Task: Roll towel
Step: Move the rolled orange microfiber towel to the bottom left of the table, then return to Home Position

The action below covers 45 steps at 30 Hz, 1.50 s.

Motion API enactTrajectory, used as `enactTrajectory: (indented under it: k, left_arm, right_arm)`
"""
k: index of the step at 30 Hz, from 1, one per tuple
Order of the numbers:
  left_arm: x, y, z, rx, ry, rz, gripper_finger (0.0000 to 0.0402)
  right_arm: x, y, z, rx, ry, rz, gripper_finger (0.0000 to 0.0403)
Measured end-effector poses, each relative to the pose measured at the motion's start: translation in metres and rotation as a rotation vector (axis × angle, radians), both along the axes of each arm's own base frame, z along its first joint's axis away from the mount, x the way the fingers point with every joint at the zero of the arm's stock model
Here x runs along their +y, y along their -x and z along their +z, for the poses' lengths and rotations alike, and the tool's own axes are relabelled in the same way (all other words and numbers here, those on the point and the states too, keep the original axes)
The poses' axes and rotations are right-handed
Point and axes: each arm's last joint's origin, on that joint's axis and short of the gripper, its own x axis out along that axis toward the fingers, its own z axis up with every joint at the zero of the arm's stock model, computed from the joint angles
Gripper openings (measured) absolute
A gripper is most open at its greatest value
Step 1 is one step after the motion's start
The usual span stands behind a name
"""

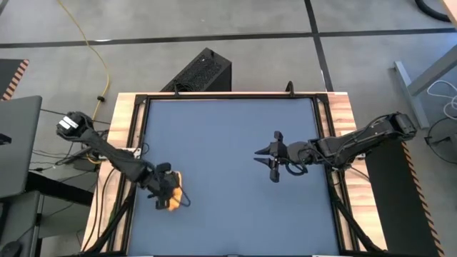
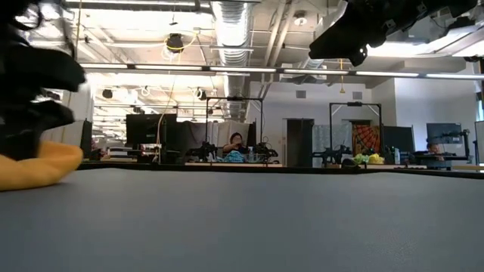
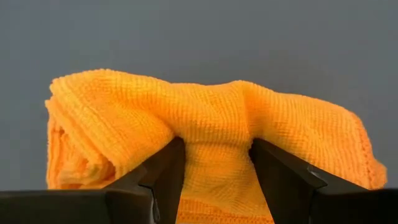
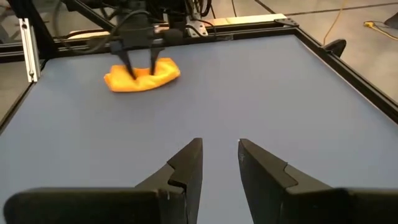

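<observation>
You were in a big open robotics lab, exposed ceiling ducts (image 2: 231,23) and strip lights overhead, concrete floor (image 1: 214,18) under your framed table (image 1: 228,150), more robot rigs (image 2: 333,156) and a seated person (image 2: 236,142) beyond.

No text, label, brand, number or sign can be read in any view.

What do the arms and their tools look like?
Both arms are dark, jointed segments. The left tool has two flat, wedge-shaped black fingers; the right tool matches. The left arm's outer end has a pale patch.
</observation>
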Motion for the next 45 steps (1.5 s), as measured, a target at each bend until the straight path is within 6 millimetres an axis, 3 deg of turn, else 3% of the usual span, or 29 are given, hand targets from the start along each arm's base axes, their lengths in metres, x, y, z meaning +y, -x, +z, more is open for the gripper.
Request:
enactTrajectory:
  k: [6,13,20,29,36,40,45]
  left_arm:
    - [-0.029,0.016,0.005,0.035,0.126,0.029,0.018]
    - [-0.077,0.035,0.014,0.016,0.3,0.05,0.018]
    - [-0.098,0.041,0.011,0.003,0.195,0.05,0.018]
    - [-0.094,0.032,0.055,0.02,-0.055,-0.044,0.018]
    - [-0.084,0.018,0.06,-0.014,-0.122,-0.092,0.018]
    - [-0.063,0.006,0.076,-0.228,-0.3,-0.069,0.018]
    - [-0.02,-0.009,0.117,-0.494,-0.467,-0.012,0.018]
  right_arm:
    - [0.0,0.0,0.001,-0.009,-0.002,-0.001,0.013]
    - [0.002,-0.001,0.003,-0.032,-0.048,-0.002,0.013]
    - [0.01,-0.001,0.007,-0.08,-0.061,0.03,0.013]
    - [0.007,-0.002,0.01,-0.11,-0.059,0.022,0.013]
    - [-0.002,-0.002,0.011,-0.11,-0.056,0.008,0.013]
    - [-0.013,0.001,0.017,-0.117,-0.033,0.035,0.013]
    - [-0.035,0.021,0.03,-0.133,-0.02,-0.015,0.013]
